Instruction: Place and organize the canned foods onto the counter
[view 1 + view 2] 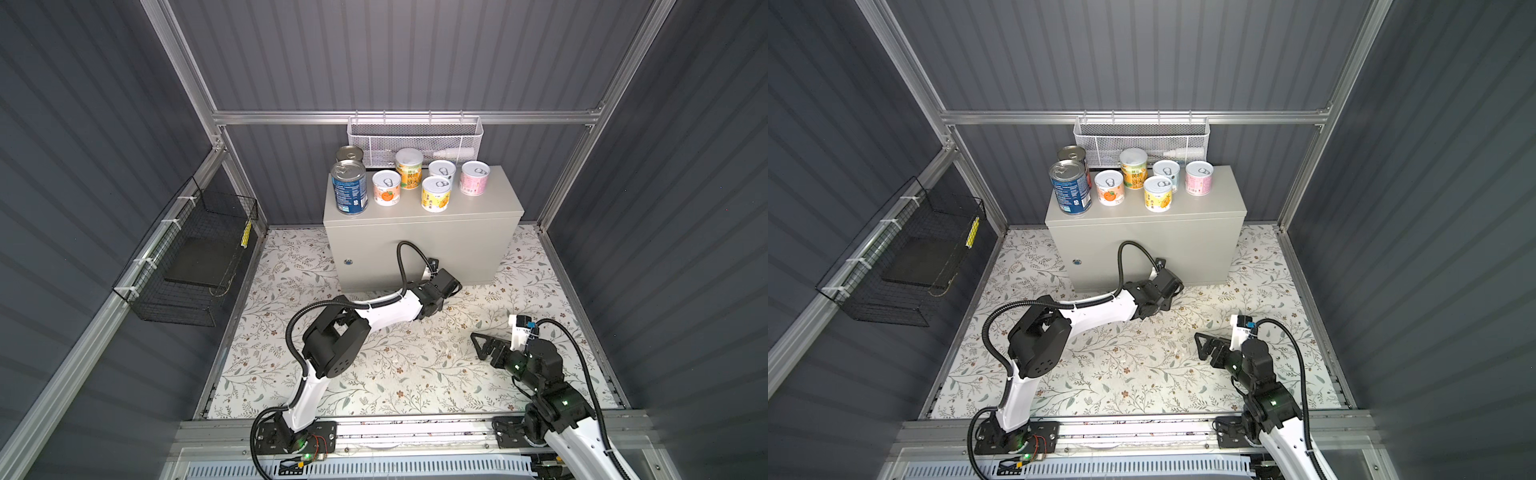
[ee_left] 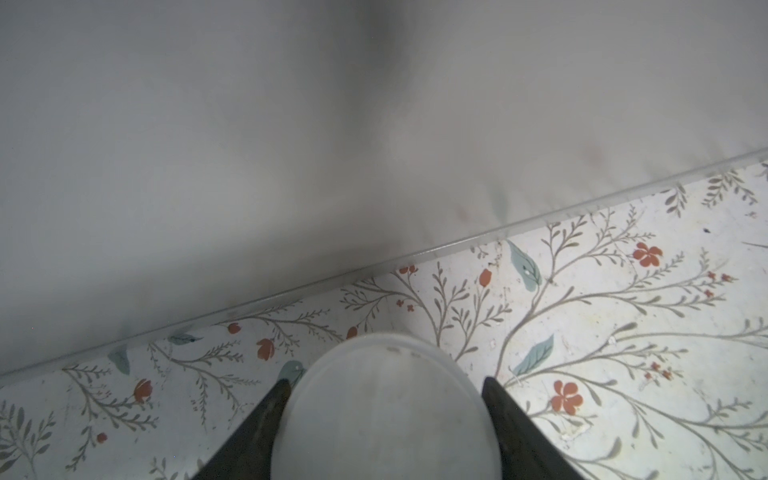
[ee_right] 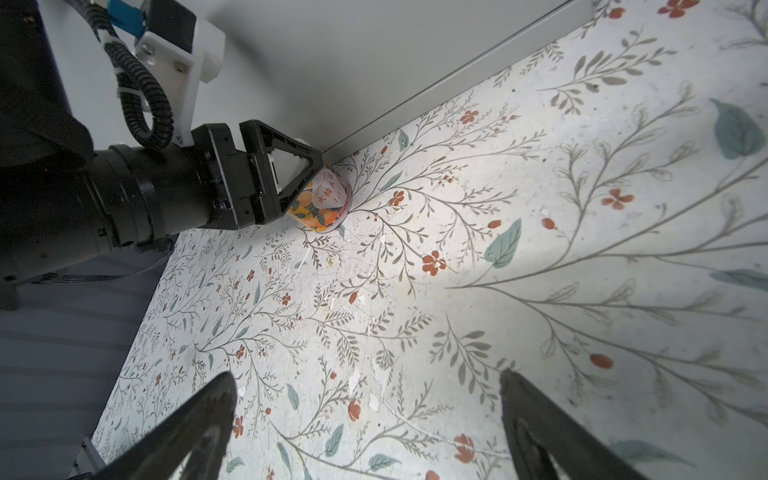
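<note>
Counter (image 1: 424, 245): beige-grey cabinet, flat top.
On top of counter: seven cans, upright. Two cans (image 1: 349, 187) at counter's left end, red-label one behind blue-label one. Five white-lidded cans (image 1: 436, 194) spread toward counter's right end.
Eighth item, orange-label can (image 3: 322, 203): low on floral floor (image 3: 457, 291), just beside counter's front base, clamped by left gripper (image 2: 384, 392).
Right gripper (image 3: 365, 386): jaws wide apart, empty, well apart from counter's front.

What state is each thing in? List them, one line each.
seven cans: upright on the counter
eighth can: off the counter, low by its front, gripped
left tool: shut on the eighth can
right tool: open, empty
</note>
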### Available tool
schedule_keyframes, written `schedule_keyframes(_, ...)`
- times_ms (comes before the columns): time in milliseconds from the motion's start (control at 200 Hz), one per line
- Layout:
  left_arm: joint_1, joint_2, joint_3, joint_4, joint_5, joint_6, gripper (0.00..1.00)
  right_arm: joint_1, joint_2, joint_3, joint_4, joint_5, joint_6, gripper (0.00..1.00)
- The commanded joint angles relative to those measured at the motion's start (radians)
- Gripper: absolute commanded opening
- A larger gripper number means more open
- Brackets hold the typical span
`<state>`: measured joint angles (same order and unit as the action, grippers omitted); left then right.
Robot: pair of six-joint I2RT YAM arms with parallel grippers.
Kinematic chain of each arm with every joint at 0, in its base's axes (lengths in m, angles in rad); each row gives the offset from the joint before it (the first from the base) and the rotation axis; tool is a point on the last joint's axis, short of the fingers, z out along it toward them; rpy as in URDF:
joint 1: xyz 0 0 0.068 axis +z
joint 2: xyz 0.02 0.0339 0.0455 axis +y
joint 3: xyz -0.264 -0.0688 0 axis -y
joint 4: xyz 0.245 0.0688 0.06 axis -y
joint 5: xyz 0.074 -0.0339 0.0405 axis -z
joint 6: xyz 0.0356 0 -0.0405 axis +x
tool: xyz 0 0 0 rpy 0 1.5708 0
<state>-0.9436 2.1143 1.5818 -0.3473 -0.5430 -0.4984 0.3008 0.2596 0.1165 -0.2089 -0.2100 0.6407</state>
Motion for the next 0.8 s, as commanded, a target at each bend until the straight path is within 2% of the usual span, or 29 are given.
schedule_keyframes(0, -0.008, 0.002, -0.009, -0.043, 0.002, 0.036, 0.6, 0.003, -0.014, 0.007, -0.016, -0.005, 0.006, 0.99)
schedule_keyframes(250, -0.011, -0.024, -0.04, -0.041, 0.011, 0.046, 0.59, 0.002, -0.013, 0.006, -0.017, -0.006, 0.014, 0.99)
schedule_keyframes(365, -0.011, -0.023, -0.038, -0.053, 0.031, 0.051, 0.59, 0.003, -0.008, -0.004, 0.009, -0.047, 0.026, 0.99)
schedule_keyframes(790, -0.014, -0.019, -0.029, -0.084, 0.016, 0.064, 0.7, 0.003, -0.031, -0.006, -0.017, -0.053, 0.025, 0.99)
